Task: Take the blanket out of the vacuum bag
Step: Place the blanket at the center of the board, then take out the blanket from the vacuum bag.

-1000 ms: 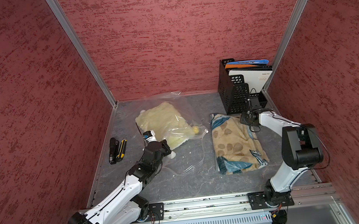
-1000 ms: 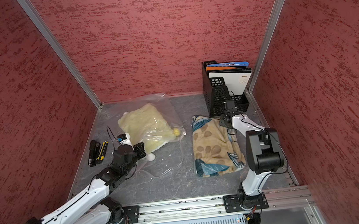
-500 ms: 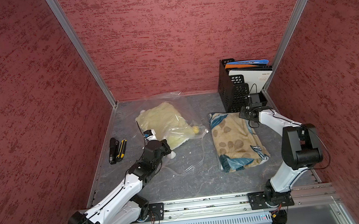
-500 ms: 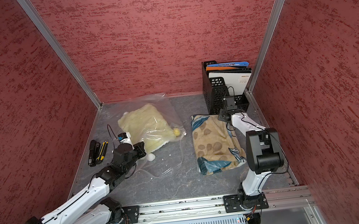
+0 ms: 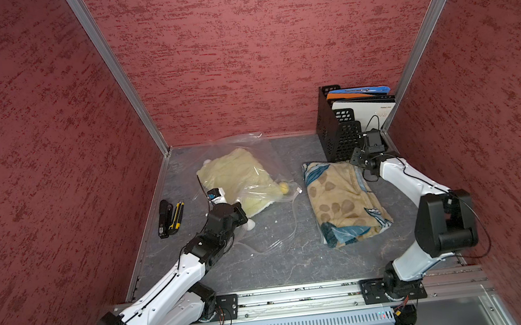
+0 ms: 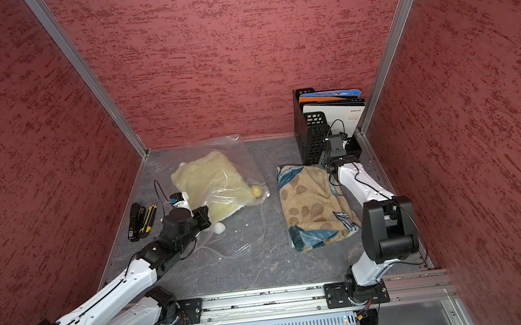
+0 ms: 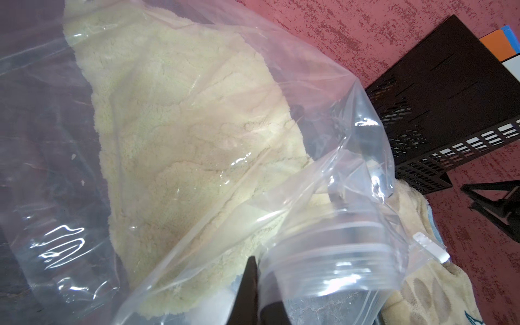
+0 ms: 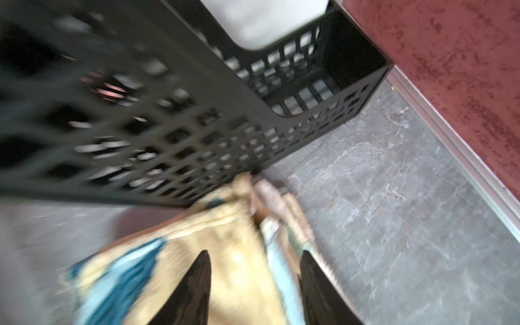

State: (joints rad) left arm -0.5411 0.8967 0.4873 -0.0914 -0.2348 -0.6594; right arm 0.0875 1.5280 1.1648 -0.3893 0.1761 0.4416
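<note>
The vacuum bag (image 5: 271, 155) (image 6: 247, 161) lies crinkled at the back left. A pale yellow fleece blanket (image 5: 241, 179) (image 6: 211, 179) is inside it, with one edge at the bag's mouth. My left gripper (image 5: 240, 217) (image 7: 254, 261) is shut on the bag's plastic near the zip strip and its white slider clip (image 7: 430, 247). A leaf-patterned beige and blue blanket (image 5: 340, 204) (image 6: 310, 204) lies folded outside the bag on the right. My right gripper (image 5: 357, 159) (image 8: 255, 253) is open over that blanket's far corner, both fingers raised well above the cloth.
A black mesh file holder (image 5: 338, 127) (image 8: 168, 112) with folders stands in the back right corner, right behind my right gripper. A black tool and a yellow-black cutter (image 5: 170, 217) lie by the left wall. Red walls close in three sides.
My right gripper drew the patterned blanket's far corner back toward the file holder, then opened its jaws. The left arm and the bag have barely moved.
</note>
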